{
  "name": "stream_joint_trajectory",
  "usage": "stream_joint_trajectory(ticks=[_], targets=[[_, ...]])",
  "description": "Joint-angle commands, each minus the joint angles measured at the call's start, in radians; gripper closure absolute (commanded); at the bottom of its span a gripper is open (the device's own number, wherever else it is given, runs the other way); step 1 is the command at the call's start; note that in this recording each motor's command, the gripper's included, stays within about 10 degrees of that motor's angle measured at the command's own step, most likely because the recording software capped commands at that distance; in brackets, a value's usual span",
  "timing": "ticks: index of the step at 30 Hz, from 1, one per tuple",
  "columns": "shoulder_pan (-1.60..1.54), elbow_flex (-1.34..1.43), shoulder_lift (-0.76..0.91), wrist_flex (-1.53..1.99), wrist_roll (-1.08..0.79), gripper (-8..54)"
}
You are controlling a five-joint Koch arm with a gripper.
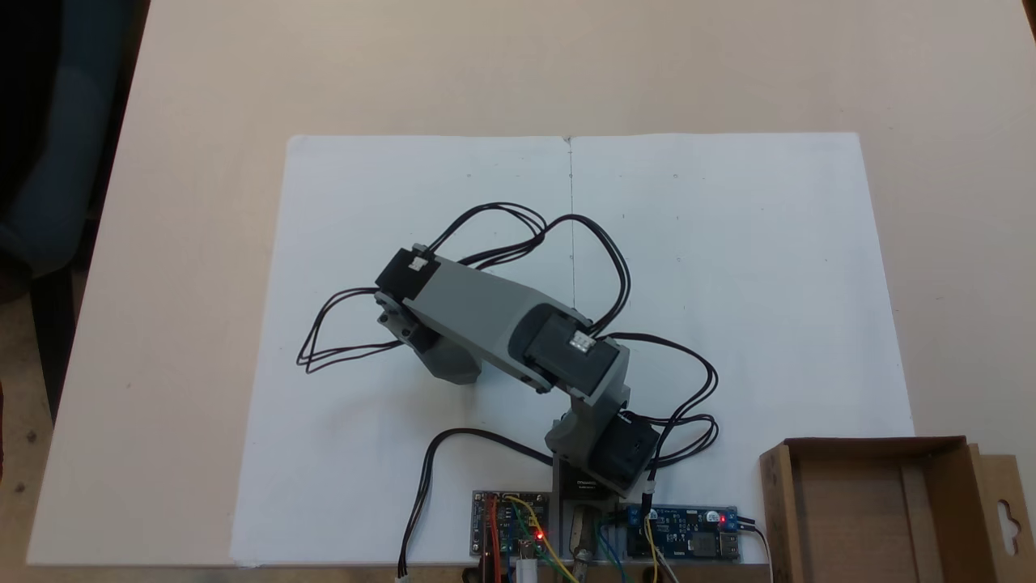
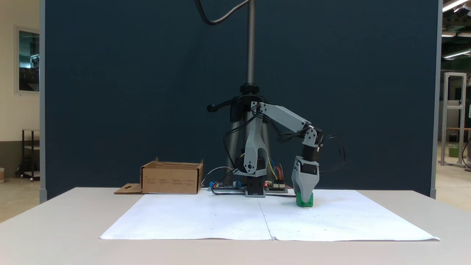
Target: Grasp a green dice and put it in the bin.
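The green dice (image 2: 309, 202) rests on the white paper, right of the arm's base in a fixed view. My gripper (image 2: 304, 196) points straight down onto it, its grey tip covering the dice's upper left part. The jaws line up one behind the other, so how they stand is hidden. From above, the grey arm (image 1: 486, 316) stretches left over the paper and hides both the dice and the fingertips. The bin (image 2: 171, 182), a brown cardboard box, stands at the table's back left; from above, the bin (image 1: 779, 502) sits at the bottom right with its slotted flap out to the side.
Two white paper sheets (image 1: 728, 283) cover the table's middle. Circuit boards (image 1: 510, 526) with lit red LEDs and coloured wires flank the arm's base. Black cables (image 1: 340, 340) loop out from the arm. A tripod (image 2: 250, 92) rises behind the base.
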Motion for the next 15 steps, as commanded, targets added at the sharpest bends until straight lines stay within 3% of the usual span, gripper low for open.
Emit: stream_joint_trajectory(ticks=[1, 15], targets=[[-0.017, -0.035, 0.015, -0.008, 0.074, 4.1], [-0.028, 0.048, 0.017, -0.158, 0.071, 7.4]])
